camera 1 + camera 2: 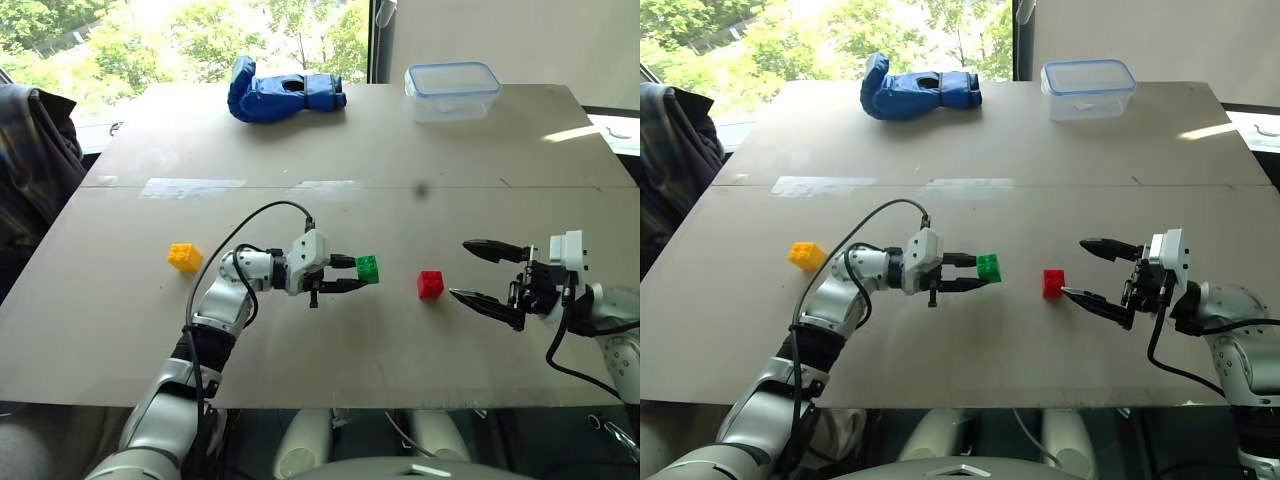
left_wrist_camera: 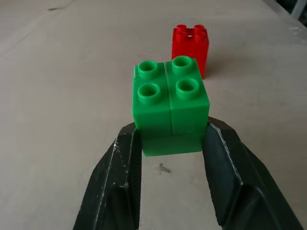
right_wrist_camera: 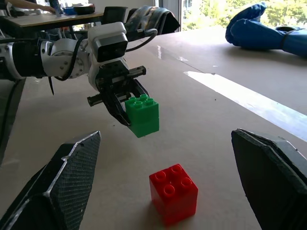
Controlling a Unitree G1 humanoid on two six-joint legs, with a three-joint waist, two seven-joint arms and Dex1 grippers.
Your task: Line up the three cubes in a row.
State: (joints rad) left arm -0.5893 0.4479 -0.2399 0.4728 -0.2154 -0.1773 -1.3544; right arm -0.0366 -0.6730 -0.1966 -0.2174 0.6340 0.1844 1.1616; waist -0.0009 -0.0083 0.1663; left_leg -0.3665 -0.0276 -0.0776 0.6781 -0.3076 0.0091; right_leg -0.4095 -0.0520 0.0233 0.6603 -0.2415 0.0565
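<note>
Blue glove (image 1: 283,92), clear plastic box (image 1: 452,91) at table (image 1: 330,150) far edge.

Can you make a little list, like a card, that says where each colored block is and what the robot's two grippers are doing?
green studded plastic block: held in the left gripper, lifted off the table
red studded plastic block: on the table, in front of the right gripper
yellow studded plastic block: on the table, alone on the left side
left gripper: shut on the green block
right gripper: open, holding nothing, pointing at the red block
row: not lined up yet
</note>
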